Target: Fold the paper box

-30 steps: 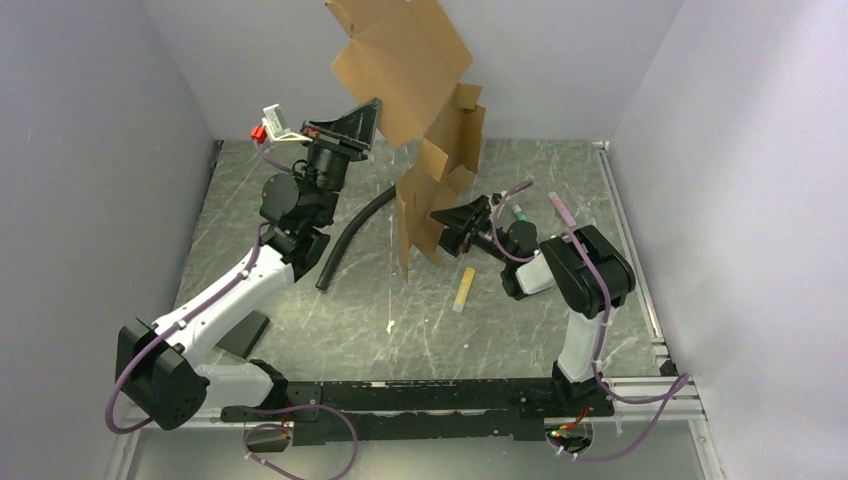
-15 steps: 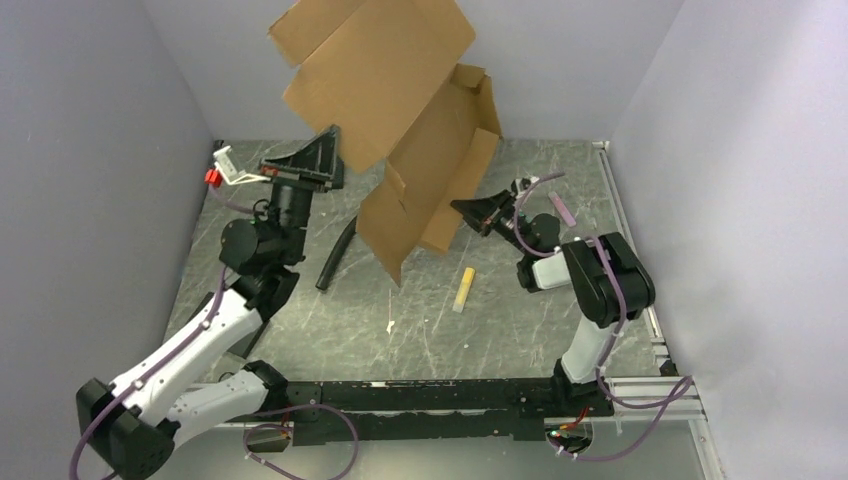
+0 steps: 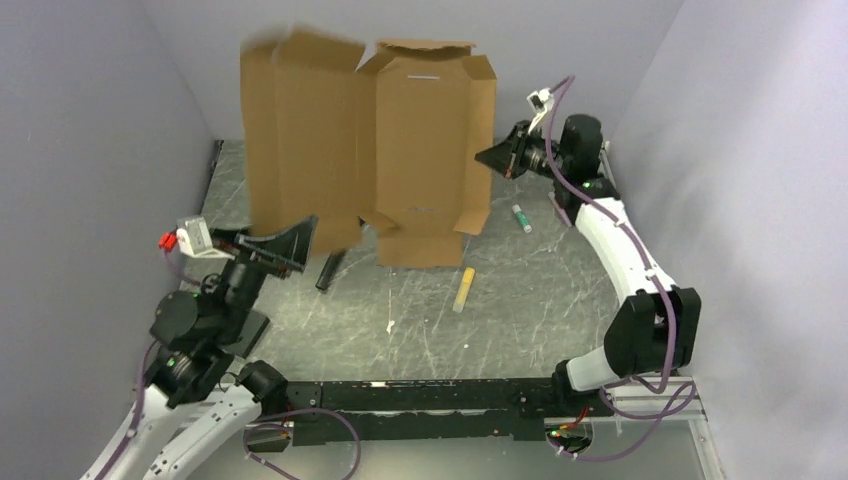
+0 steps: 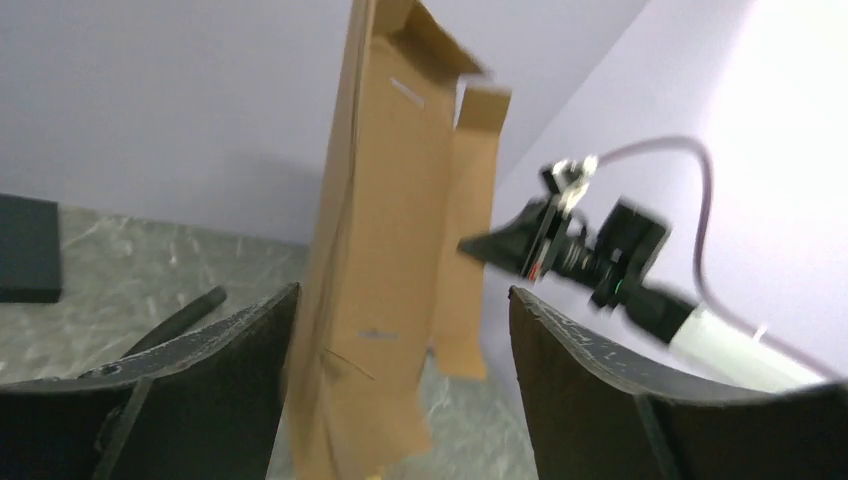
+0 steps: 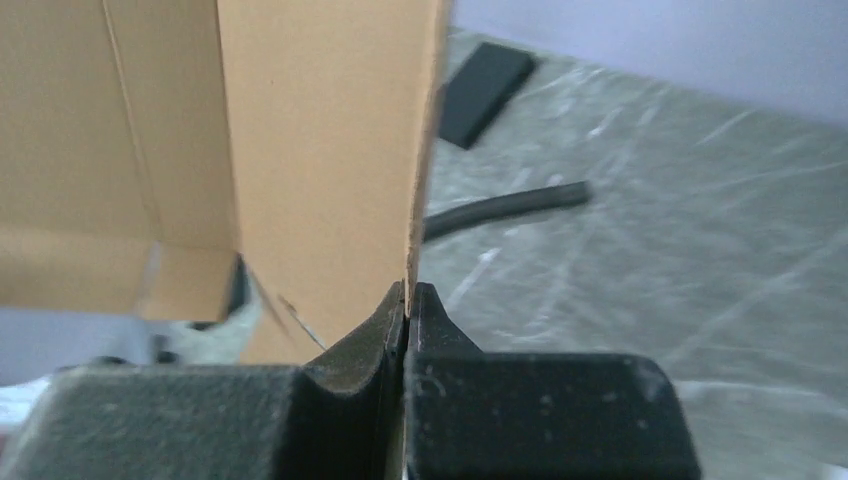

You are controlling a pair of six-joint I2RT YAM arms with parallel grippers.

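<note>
From above, the paper box point(image 3: 400, 140) hangs upright in the air over the far half of the table point(image 3: 520, 320), spread out as a flat sheet with its flaps showing. The right gripper point(image 3: 487, 158) pinches the sheet's right edge, jaws closed on it. The left gripper point(image 3: 290, 245) sits just below the sheet's lower left corner with its jaws apart. On the table lie a black hose point(image 3: 328, 272), a yellow stick point(image 3: 464, 289), a marker point(image 3: 522, 217) and a black block point(image 3: 250, 335) beside the left arm. In the left wrist view, the two fingers point(image 4: 200, 390) stand wide apart and the sheet hangs with its face showing between them, close to the left one; whether it touches cannot be told. In the right wrist view, the jaws are pressed tight on the thin edge of the cardboard, with the hose and the block on the table beyond.
</note>
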